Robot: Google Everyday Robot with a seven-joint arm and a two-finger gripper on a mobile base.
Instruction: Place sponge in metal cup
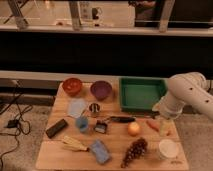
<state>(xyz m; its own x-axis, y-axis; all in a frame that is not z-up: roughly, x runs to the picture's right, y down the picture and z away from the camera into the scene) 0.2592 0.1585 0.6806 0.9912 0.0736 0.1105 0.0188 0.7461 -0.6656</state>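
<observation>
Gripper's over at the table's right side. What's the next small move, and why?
Probably lower the gripper further at the table's right side. It hangs open and empty at the right side by the carrot, far from the sponge, which lies flat near the front edge; the metal cup stands farther back.

Lab: wooden table (59, 153), floor cables (14, 120), glass partition (45, 12); claw (165, 125) over table beside green tray (142, 94).

Nope, can't make out any text, labels, brands or numbers anywhere in this shot.
</observation>
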